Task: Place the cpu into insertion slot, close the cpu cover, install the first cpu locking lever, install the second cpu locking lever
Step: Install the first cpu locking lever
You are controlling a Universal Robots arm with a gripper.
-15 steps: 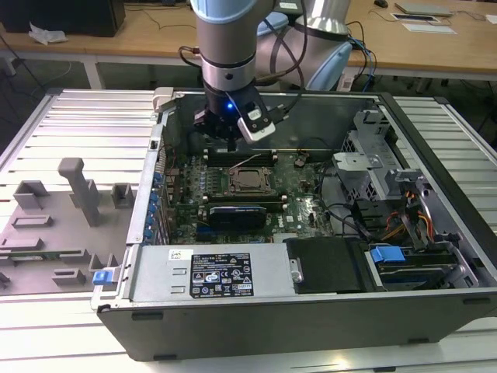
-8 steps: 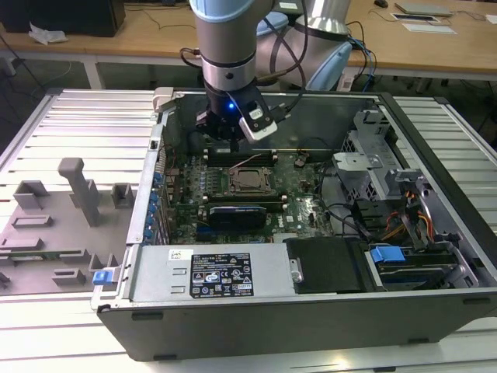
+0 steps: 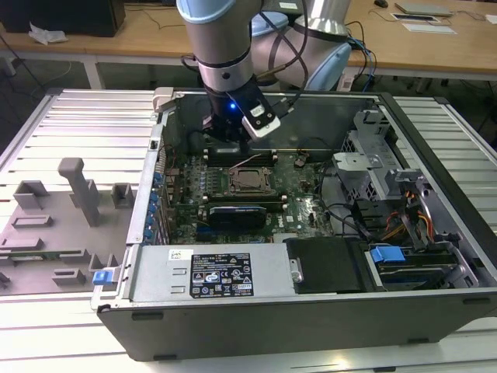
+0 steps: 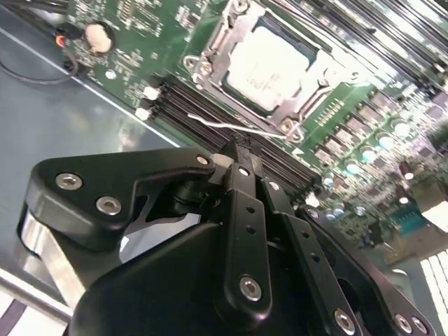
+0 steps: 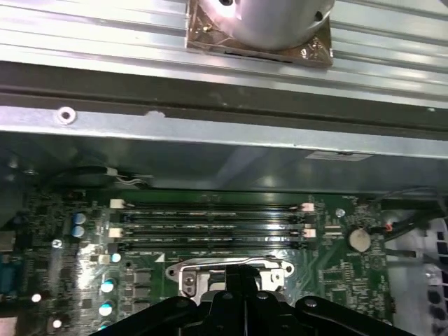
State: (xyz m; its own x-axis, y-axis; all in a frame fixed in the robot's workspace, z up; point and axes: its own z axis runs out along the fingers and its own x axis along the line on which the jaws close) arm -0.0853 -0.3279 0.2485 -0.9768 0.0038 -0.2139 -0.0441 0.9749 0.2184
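The cpu lies flat in its socket on the green motherboard, pale metal top showing. The silvery cpu cover frames it and looks lowered around it; the cover's edge also peeks out from behind the fingers. One thin locking lever runs along the socket's side, and in the exterior view it stands as a raised pale wire. My gripper is shut with its fingertips together, just beside that lever on the memory-slot side of the socket. Nothing shows between the fingers.
Black memory slots lie between the socket and the case wall. A long black card sits on the near side of the socket. Drive cages and cables crowd the exterior view's right. Grey fixtures stand outside the case at the left.
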